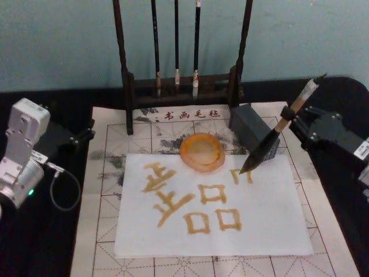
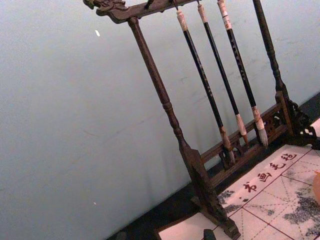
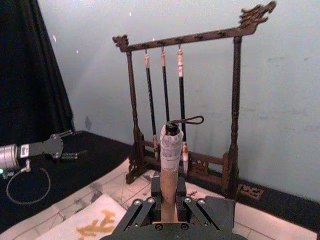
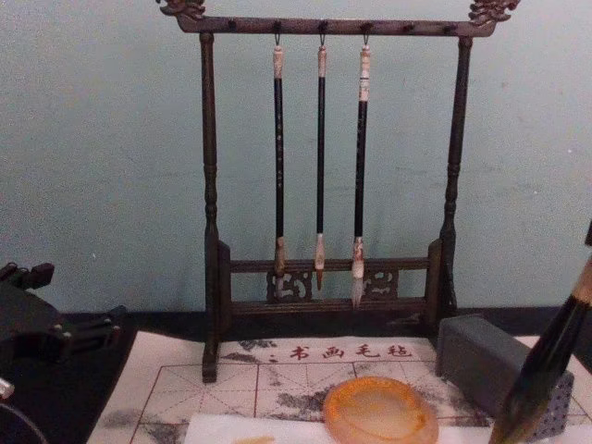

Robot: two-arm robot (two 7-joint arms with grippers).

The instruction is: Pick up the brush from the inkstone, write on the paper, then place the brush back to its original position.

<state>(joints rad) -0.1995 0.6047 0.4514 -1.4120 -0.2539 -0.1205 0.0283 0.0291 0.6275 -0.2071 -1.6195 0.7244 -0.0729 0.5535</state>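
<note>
While the right gripper [image 1: 292, 117] hangs over the far right part of the mat [image 1: 104, 173], it's clenched on the tan handle of the brush [image 1: 275, 131]. In the right wrist view the handle is pinched between both fingers, with the white cap and loop sticking up above the gripper. Brush is tilted: the black section and bristles run down and to the gripper's left, tip by two short ochre strokes near the paper's [image 1: 259, 225] far edge. Can't tell if it's touching the sheet. Inkstone [image 1: 202, 152] sits further to the gripper's left, past the tip, on that same far edge, brush clear of it. Grey block [image 1: 252, 130] is just beside the gripper, on its left, behind the brush shaft. Ochre characters [image 1: 196, 205] lie on the sheet, nearer the robot than the gripper. Rack [image 1: 181, 81] with three slim brushes [image 1: 176, 46] stands beyond. Left gripper [image 1: 86, 134] is parked well apart, at the mat's opposite edge.
</note>
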